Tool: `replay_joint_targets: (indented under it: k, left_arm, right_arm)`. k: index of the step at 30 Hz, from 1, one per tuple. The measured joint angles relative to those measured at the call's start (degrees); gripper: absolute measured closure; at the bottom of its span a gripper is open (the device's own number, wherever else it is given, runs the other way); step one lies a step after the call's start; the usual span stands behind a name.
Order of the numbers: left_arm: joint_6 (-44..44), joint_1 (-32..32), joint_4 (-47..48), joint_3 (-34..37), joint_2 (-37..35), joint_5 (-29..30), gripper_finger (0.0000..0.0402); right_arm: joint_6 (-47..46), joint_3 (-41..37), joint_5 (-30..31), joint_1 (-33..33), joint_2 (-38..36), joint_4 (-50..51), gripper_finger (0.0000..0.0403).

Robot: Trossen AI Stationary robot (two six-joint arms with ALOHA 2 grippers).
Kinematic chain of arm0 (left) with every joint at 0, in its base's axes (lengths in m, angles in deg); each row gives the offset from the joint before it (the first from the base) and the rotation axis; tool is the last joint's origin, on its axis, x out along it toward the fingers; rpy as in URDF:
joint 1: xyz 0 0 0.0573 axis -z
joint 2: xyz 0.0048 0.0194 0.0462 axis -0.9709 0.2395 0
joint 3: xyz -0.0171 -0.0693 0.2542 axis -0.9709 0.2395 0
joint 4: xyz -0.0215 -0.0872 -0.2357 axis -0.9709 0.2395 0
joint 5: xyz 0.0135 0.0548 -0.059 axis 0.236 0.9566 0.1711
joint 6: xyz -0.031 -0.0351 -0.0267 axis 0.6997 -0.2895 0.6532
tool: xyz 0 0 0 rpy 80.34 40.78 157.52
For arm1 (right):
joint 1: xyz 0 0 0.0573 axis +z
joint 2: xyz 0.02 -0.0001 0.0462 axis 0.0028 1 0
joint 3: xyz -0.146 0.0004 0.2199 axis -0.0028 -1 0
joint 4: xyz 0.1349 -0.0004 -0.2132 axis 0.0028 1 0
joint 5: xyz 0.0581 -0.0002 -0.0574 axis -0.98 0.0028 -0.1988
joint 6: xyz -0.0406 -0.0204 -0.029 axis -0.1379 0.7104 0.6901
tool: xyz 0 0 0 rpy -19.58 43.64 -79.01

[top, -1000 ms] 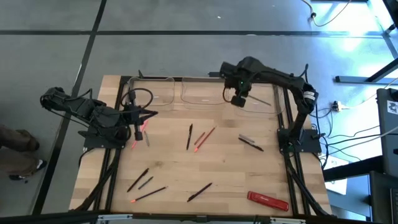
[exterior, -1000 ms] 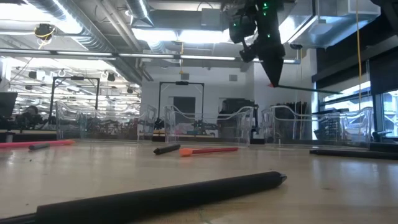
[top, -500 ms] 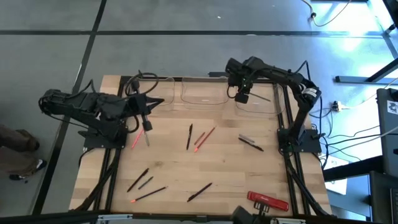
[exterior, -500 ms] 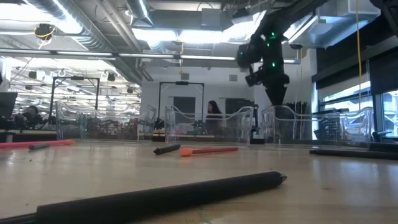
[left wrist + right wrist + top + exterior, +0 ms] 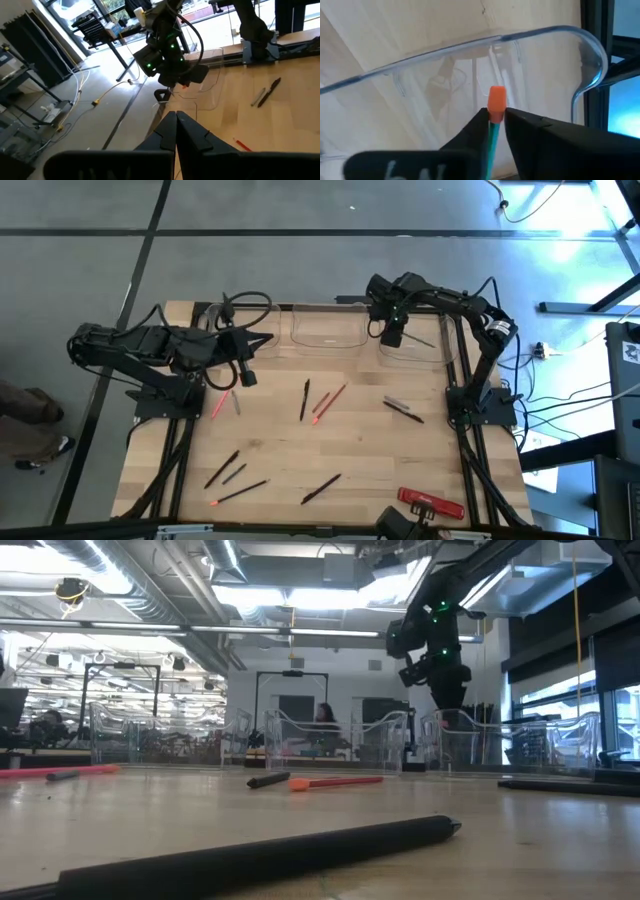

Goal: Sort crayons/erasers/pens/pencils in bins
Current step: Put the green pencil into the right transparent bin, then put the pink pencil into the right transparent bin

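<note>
My right gripper (image 5: 393, 336) points down over the right one of three clear bins (image 5: 420, 340) at the table's far edge, opening around a green pencil with an orange end (image 5: 496, 102). In the low view this gripper (image 5: 450, 705) reaches down to the bin's rim (image 5: 480, 725). My left gripper (image 5: 265, 341) is shut and holds nothing, raised near the left bin (image 5: 245, 320). Black pens (image 5: 305, 398) and orange pencils (image 5: 330, 400) lie flat on the wooden table. My right gripper has the pencil's green shaft (image 5: 493, 131) between its two fingers (image 5: 530, 132), just below the orange end. The pencil sticks out crosswise to the fingers, its orange end just past them, lifted clear above the bin's floor.
The middle bin (image 5: 327, 330) stands between the other two. A flat red bar (image 5: 430, 502) lies near the front right corner. More pens lie at the front (image 5: 320, 488) and front left (image 5: 222, 470).
My right gripper has gone down toward the right bin with the pencil and shifted a little toward the table's right edge. My left gripper, still shut, has risen and swung toward the far edge and the middle of the table.
</note>
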Motion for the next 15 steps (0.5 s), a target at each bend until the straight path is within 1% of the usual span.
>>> replay_joint_targets:
  k: [5, 7, 11, 13, 15]
  left_arm:
    - [4.5, 0.0, 0.0, 0.0, -0.1, -0.2, 0.0401]
    - [5.9, 0.1, 0.0, 0.0, -0.1, -0.2, 0.0401]
    - [6.2, 0.3, -0.1, 0.0, -0.1, -0.2, 0.0401]
    - [6.3, 0.3, -0.1, 0.0, -0.1, -0.5, 0.0401]
    - [7.7, 0.3, -0.1, 0.0, -0.1, -2.1, 0.0401]
  right_arm:
    - [-0.1, 0.0, 0.1, -0.1, 0.0, 0.0, 0.0279]
    - [-1.6, 0.2, 0.2, -0.1, 0.0, 0.1, 0.0263]
    - [-4.5, 3.6, 0.2, -0.1, 0.0, 1.9, 0.0249]
    - [-4.6, 6.5, 0.1, -0.1, 0.0, 3.5, 0.0247]
    - [-4.6, 10.3, -1.1, 0.0, 0.0, 5.9, 0.0247]
